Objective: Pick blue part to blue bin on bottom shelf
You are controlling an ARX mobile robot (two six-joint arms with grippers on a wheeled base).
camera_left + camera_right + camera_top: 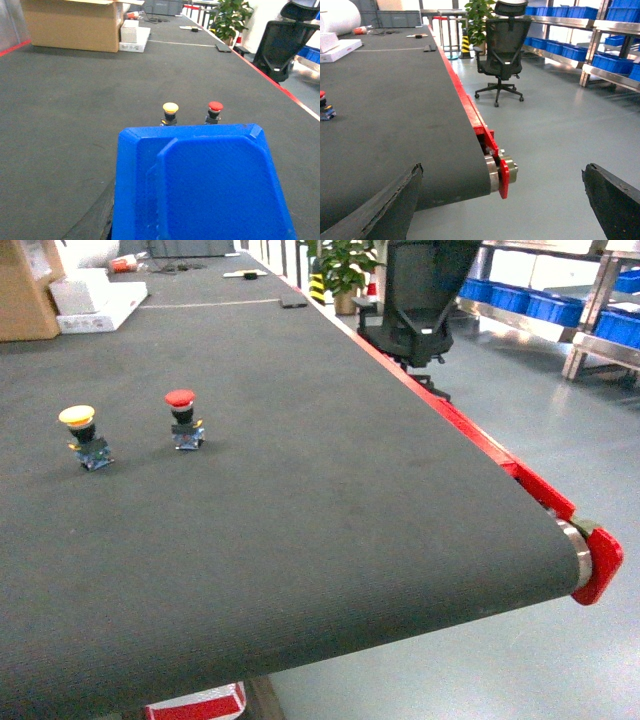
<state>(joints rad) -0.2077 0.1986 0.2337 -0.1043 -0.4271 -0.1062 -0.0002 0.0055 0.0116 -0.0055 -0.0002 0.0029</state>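
A large blue plastic part (200, 185) fills the bottom of the left wrist view, right in front of the camera. My left gripper (195, 220) is shut on it; only the left finger (95, 220) shows, against its side. My right gripper (500, 200) stands open and empty in front of the belt's end. Rows of blue bins (560, 50) sit on the low level of a steel rack (607, 77) far right across the floor, also seen as blue bins (525, 302) in the head view. Neither gripper appears in the head view.
On the dark conveyor belt (300, 490) stand a yellow push button (84, 435) and a red push button (184, 418). A cardboard box (75, 25) and white boxes (95, 302) lie further along. A black office chair (502, 50) stands on the grey floor.
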